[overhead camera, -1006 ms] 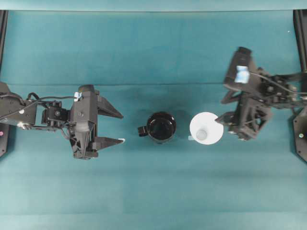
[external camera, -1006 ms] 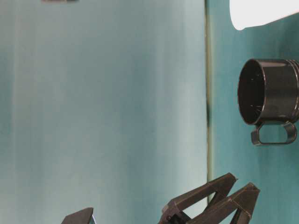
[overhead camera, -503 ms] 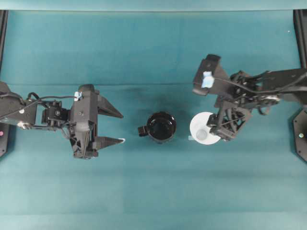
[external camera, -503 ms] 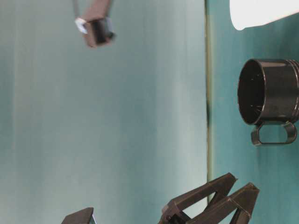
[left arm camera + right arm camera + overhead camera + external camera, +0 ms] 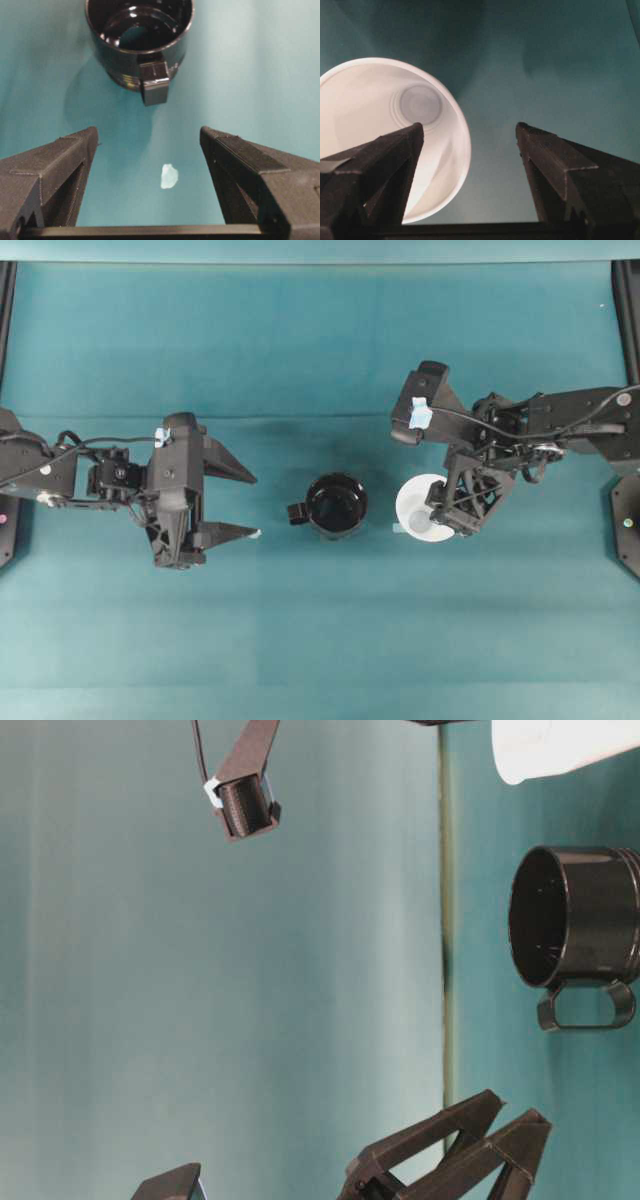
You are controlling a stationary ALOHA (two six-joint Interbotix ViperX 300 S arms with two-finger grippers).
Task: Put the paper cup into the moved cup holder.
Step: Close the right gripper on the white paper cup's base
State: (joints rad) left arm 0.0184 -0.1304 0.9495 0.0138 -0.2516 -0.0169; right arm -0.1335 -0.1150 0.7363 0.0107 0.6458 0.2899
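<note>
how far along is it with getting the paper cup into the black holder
Done: nothing yet; the cup holder stands empty, and the paper cup stands upright beside it on the cloth. In hand: the right gripper hangs open above the cup's rim, one finger over its mouth. The left gripper waits open, facing the holder's handle. Left: grasping, lifting, placing.

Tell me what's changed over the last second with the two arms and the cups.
The right tool swung in from the right of the overhead view and now hangs over the paper cup, jaws open, one finger above the cup's mouth; nothing is gripped. The left tool stayed put and open, and the cup and cup holder haven't moved on the teal table.
</note>
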